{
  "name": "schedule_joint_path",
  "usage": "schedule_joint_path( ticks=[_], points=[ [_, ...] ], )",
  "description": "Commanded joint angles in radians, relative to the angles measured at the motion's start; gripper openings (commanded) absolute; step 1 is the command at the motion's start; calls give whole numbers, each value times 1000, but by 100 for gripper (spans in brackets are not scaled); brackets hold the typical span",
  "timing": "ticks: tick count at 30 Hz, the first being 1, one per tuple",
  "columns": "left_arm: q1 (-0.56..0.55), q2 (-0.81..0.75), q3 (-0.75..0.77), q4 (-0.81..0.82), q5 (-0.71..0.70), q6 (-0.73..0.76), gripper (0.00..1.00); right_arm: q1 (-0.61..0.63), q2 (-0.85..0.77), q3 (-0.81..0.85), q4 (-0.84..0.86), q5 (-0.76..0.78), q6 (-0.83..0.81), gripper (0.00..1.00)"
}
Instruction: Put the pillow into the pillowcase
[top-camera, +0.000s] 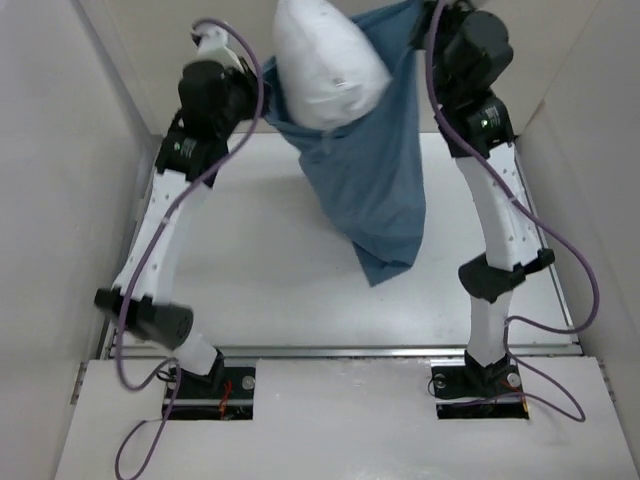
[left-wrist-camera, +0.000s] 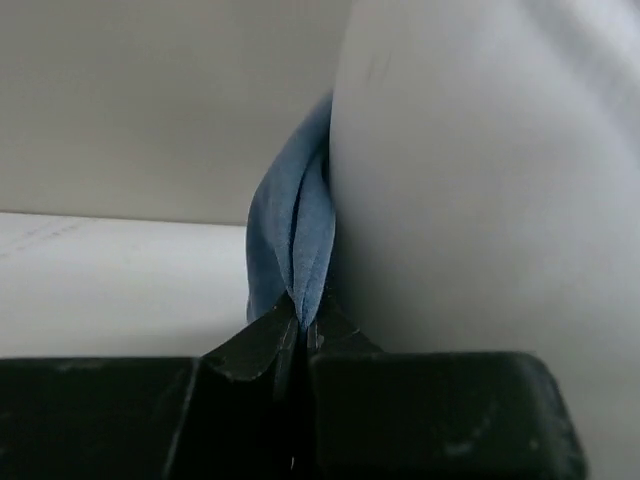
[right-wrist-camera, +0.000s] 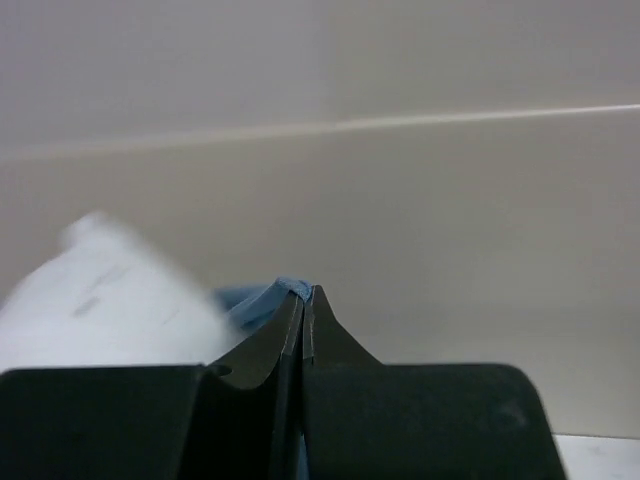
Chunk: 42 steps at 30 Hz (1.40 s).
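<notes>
The left gripper (left-wrist-camera: 300, 322) is seen clamped tight on a folded edge of the thin, wrinkled slate-blue fabric pillowcase (left-wrist-camera: 292, 228). The right gripper (right-wrist-camera: 304, 300) is likewise pinched shut on another blue edge. Between them the sack is held aloft, its closed end hanging down toward the pale table (top-camera: 250, 270). The plump white soft-fabric pillow (top-camera: 325, 65) is lodged partly in the mouth, its upper part bulging out.

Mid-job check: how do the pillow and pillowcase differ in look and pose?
The pillow is white and plump; the pillowcase is slate-blue, thin and wrinkled. The pillow bulges out of the top; the pillowcase hangs limp below it. The left gripper and right gripper pinch the pillowcase, not the pillow. Both are soft fabric, raised between the arms.
</notes>
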Motion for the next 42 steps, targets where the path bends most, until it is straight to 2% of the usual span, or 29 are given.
schedule_joint_path(
  ticks=[1, 3, 4, 6, 7, 8, 11, 12, 13, 15, 16, 19, 20, 24, 26, 27, 28, 29, 30, 31, 32, 33, 34, 37, 38, 40, 41, 42],
  points=[
    [-186, -448, -306, 357, 169, 76, 0, -205, 73, 218, 239, 489, -88, 0],
    [-233, -523, -414, 402, 217, 87, 0, -280, -11, 54, 372, 527, -106, 0],
    [-247, -547, -442, 440, 217, 100, 0, -306, -59, -117, 418, 527, -106, 0],
    [-256, -542, -435, 490, 179, 100, 0, -335, -134, -172, 448, 527, -106, 0],
    [-256, -511, -400, 478, 164, 114, 0, -344, -134, -137, 448, 543, -122, 0],
    [-256, -420, -357, 459, 142, 114, 0, -358, -124, -106, 448, 543, -135, 0],
    [-256, -229, -98, 329, 116, 99, 0, -358, -81, 27, 520, 531, -266, 0],
    [-242, -90, -13, 239, 116, 87, 0, -358, -71, 46, 552, 514, -294, 0],
    [-233, -28, 136, 206, 149, 76, 0, -358, -71, 46, 566, 498, -305, 0],
    [-222, 96, 229, 159, 150, 48, 0, -358, -94, 9, 566, 471, -305, 0],
    [-222, 110, 248, 158, 150, 48, 0, -358, -108, -20, 578, 455, -305, 0],
    [-213, 71, 126, 232, 125, 34, 0, -311, -172, -167, 578, 350, -294, 0],
    [-204, 55, 33, 249, 105, 21, 0, -285, -173, -190, 578, 307, -294, 0],
    [-166, 14, -94, 232, 96, -47, 0, -75, -116, -119, 456, 100, -294, 0],
    [-136, -31, -172, 232, 84, -79, 0, -7, -82, -158, 392, -9, -294, 0],
    [-126, -47, -260, 232, 61, -91, 0, 25, -82, -196, 382, -49, -294, 0],
    [-104, -86, -358, 218, 21, -119, 16, 86, -70, -288, 382, -68, -272, 0],
    [-93, -106, -359, 206, 21, -133, 32, 114, -56, -337, 382, -47, -271, 0],
    [-81, -124, -460, 192, -32, -151, 52, 137, -56, -388, 382, -21, -220, 0],
    [-72, -144, -508, 176, -62, -176, 68, 164, -42, -438, 370, 1, -183, 0],
    [-60, -162, -552, 156, -83, -202, 89, 165, -42, -526, 345, -8, -141, 0],
    [-38, -199, -597, 110, -100, -252, 98, 165, -29, -570, 290, -29, -39, 0],
    [-29, -222, -690, 93, -135, -272, 100, 165, -28, -616, 266, -51, 20, 0],
    [-20, -308, -883, 73, -192, -359, 100, 174, -19, -794, 161, -264, 147, 0],
    [-20, -327, -925, 73, -179, -360, 100, 174, -19, -831, 144, -416, 166, 0],
    [-20, -369, -989, 82, -159, -371, 98, 174, -19, -911, 101, -557, 189, 0],
    [-20, -382, -1051, 82, -150, -383, 96, 174, -19, -930, 89, -610, 200, 6],
    [-20, -393, -1078, 82, -149, -383, 94, 174, -28, -968, 89, -678, 209, 24]
  ],
)
